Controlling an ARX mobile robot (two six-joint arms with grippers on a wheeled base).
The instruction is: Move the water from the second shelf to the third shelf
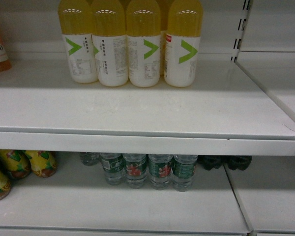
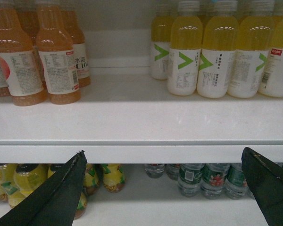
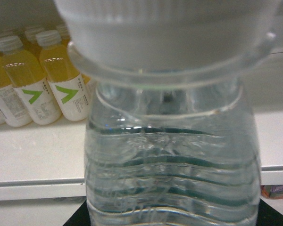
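White store shelving (image 1: pixel 137 113) is filling your head view, yellow drink bottles (image 1: pixel 130 42) standing above. Your right gripper is carrying the water bottle (image 3: pixel 172 169) close under its camera; its jaws are hidden. Full, slick, thin-walled: grip the ribbed body. Left gripper (image 2: pixel 165 188) is hanging spread apart, empty.

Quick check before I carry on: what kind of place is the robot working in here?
Most likely a shop's drinks aisle. White metal shelves hold neat rows of matching yellow drink bottles, with water bottles lined up on the shelf below and orange drinks alongside.
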